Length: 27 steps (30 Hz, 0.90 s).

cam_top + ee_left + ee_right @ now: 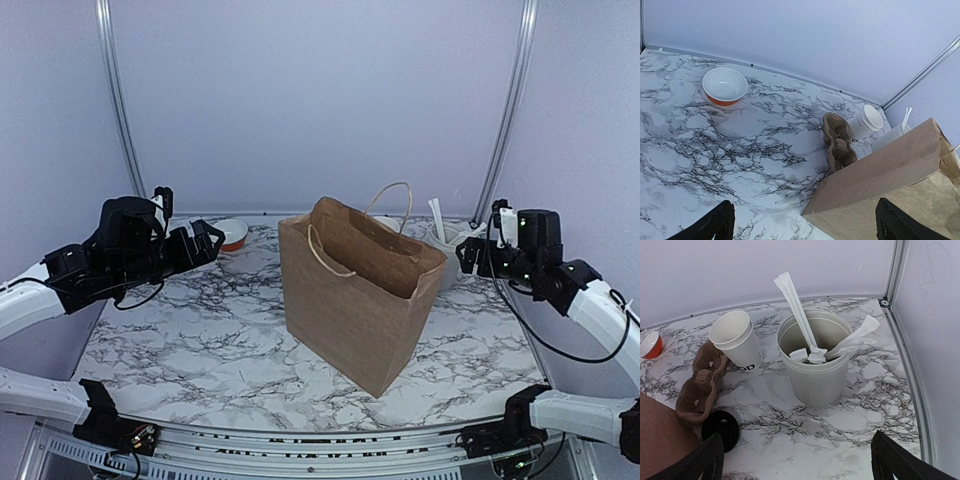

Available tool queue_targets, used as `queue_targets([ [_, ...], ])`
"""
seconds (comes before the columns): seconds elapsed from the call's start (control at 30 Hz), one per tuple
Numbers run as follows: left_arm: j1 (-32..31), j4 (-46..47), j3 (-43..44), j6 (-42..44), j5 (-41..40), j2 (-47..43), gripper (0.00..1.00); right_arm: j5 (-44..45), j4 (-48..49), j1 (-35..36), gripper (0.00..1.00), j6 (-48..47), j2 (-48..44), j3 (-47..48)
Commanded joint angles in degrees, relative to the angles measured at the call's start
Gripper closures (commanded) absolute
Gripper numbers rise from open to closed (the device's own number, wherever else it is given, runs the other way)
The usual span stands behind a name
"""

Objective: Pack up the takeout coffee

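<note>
Takeout coffee cup [735, 342] stands lidless at the back right, near the released right tool [468, 256].
White marbled bench [200, 350], pale lilac walls [300, 100]; creased brown paper bag [345, 300] upright at centre; ribbed white tub [815, 375] of wrapped utensils just beside the cup; moulded pulp carrier [697, 390]; round black lid [720, 429] lying flat. Left tool [207, 243] released too, well apart.

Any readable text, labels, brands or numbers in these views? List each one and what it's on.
"OD": the dark tail end of a printed word, low on the side of the small white paper cup, in the right wrist view. The rest is turned away.
No print shows on the paper bag, the bowl or the utensil cup.
</note>
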Motion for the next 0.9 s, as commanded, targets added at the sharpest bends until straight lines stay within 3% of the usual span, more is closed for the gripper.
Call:
queue_targets([
  [0.0,0.81,-1.13,-2.03,3.47,-3.08,-2.41,0.01,1.73,10.29,-0.44,0.01,-0.05,-1.85,-6.07],
  [0.27,5.23,0.45,-4.74,10.6,-2.81,-4.09,0.01,10.76,30.42,-0.5,0.02,-2.25,-2.52,-20.95],
  [0.47,13.09,3.58,-8.37,14.04,2.43,-3.8,0.01,19.0,48.01,-3.28,0.01,-7.41,1.75,-30.25],
  [0.6,18.21,8.6,-12.26,16.39,6.07,-2.89,0.01,19.01,62.82,-7.69,0.01,-8.7,8.14,-33.81],
  [0.7,23.14,15.14,-16.32,17.59,13.39,-1.75,0.01,20.89,78.16,-8.81,0.01,-11.3,16.74,-36.68],
  [0.8,25.9,20.9,-20.82,18.61,14.0,-1.29,0.01,19.91,96.02,-8.95,0.01,-14.65,25.29,-39.07],
  [0.87,27.24,24.43,-23.22,19.17,13.36,-1.36,0.01,17.76,98.07,-8.87,0.0,-16.5,27.58,-38.71],
])
